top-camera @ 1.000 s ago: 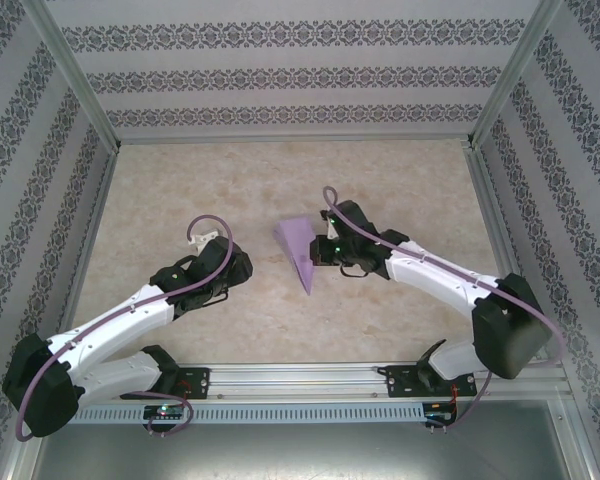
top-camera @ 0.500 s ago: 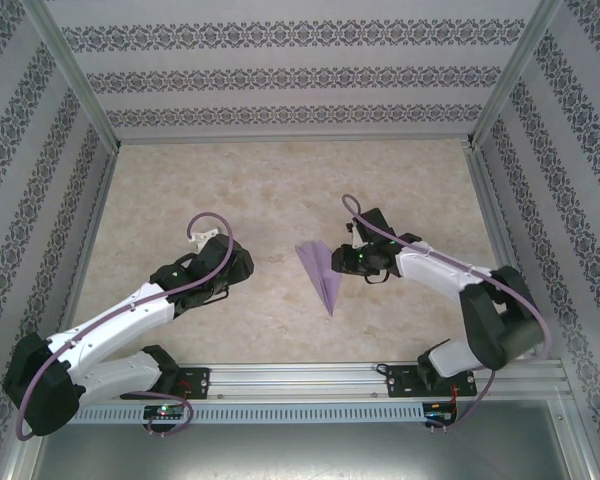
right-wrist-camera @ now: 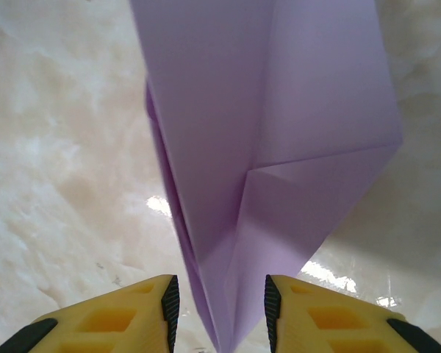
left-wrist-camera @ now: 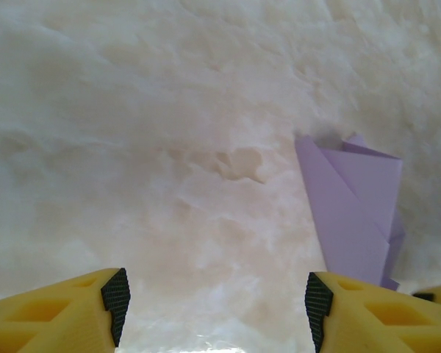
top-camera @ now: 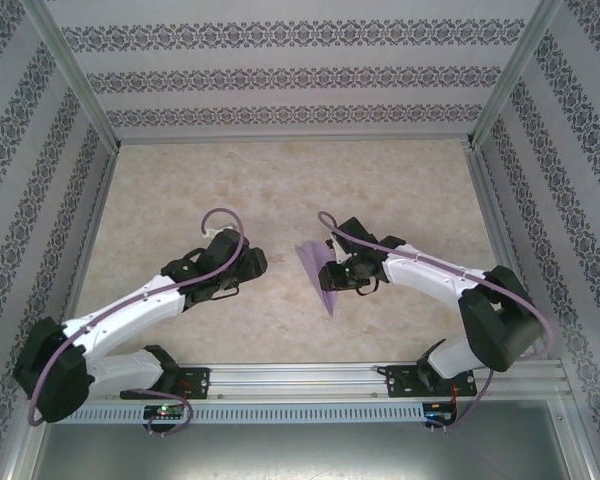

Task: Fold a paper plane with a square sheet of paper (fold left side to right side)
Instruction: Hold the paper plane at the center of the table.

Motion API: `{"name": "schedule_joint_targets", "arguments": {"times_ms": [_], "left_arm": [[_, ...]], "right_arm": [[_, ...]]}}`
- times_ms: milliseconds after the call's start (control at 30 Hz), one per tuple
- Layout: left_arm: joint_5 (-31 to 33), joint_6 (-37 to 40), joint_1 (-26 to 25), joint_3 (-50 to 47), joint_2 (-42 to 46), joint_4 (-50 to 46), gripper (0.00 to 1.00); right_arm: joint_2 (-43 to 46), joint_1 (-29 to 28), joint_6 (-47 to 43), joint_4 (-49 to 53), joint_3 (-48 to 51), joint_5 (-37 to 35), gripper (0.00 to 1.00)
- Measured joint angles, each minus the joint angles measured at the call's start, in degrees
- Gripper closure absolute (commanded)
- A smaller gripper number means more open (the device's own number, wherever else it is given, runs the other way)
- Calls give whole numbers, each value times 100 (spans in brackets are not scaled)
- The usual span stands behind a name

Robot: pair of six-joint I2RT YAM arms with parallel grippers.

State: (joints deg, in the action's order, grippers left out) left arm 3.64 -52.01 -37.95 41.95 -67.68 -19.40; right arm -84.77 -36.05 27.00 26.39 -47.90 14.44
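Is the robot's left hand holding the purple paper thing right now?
No. In the left wrist view the left fingers stand wide apart over bare table, and the paper plane lies off to one side.

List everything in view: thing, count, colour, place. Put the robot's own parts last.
paper plane: one, lilac-purple, mid-table, tip toward the near edge, between the right hand's fingers.
table: one, beige marbled, enclosure floor.
walls: patterned grey-white, around the table on three sides.
frame rail: one, silver, near edge, carrying both bases.
left arm: one, white and black with a purple cable, left of the plane.
right arm: one, white and black, right of the plane.
left hand: yellow fingers, open, empty above the table.
right hand: yellow fingers, part open around the plane.
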Motion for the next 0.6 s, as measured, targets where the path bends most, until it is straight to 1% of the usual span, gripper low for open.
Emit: {"name": "schedule_joint_targets", "arguments": {"times_ms": [133, 233, 433, 600], "left_arm": [[-616, -2, 96, 57, -533, 466, 34], [-903, -2, 122, 125, -778, 638, 34], [-1143, -2, 133, 232, -868, 802, 34], [-1224, -2, 133, 234, -868, 828, 34]], "right_arm": [[-129, -20, 0, -7, 0, 68, 62], [-201, -68, 0, -9, 0, 111, 65], [-380, -96, 0, -2, -17, 98, 72], [-540, -101, -2, -7, -81, 103, 71]]}}
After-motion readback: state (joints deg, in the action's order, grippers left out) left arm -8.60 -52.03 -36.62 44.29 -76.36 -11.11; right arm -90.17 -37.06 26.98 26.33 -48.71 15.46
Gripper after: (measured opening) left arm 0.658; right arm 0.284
